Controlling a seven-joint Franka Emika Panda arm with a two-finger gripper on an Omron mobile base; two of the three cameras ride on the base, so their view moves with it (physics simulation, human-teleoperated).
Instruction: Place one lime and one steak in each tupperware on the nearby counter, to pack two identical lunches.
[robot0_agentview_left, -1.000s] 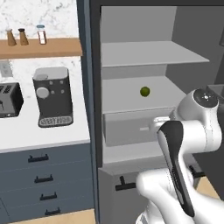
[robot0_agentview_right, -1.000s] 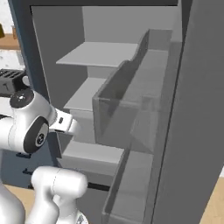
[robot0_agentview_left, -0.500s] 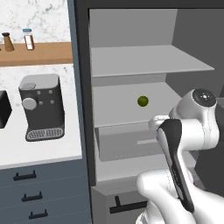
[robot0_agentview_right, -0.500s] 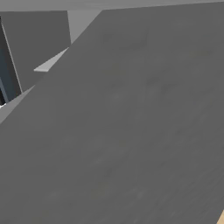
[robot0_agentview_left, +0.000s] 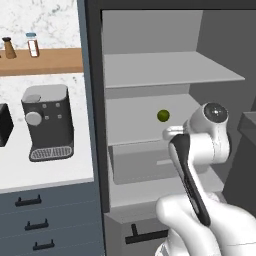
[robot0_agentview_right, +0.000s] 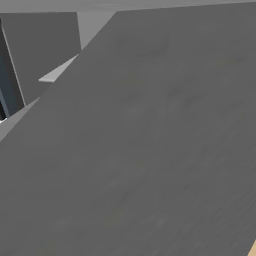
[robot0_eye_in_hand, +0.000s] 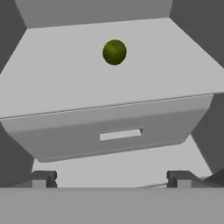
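standing open in the middle and right of the left base view is a tall grey fridge (robot0_agentview_left: 150, 45) with pale shelves inside. the right base view shows a flat grey surface very near the camera, and what it is i cannot tell. at the left of the left base view is the counter (robot0_agentview_left: 45, 170), white, over dark drawers with black handles. on the counter, in the middle left of the frame, stands a dark coffee machine (robot0_agentview_left: 47, 122). above it, in the upper left, a wooden shelf (robot0_agentview_left: 42, 61) carries two small bottles.

inside the fridge a grey drawer (robot0_eye_in_hand: 113, 133) sits under the middle shelf, in the centre of the hand view. one lime (robot0_eye_in_hand: 114, 52) lies alone on that shelf, in the upper middle of the hand view, behind the drawer front and apart from it.

the gripper (robot0_eye_in_hand: 111, 178) is at the bottom of the hand view, jaws spread wide with nothing between them, well apart from the lime.
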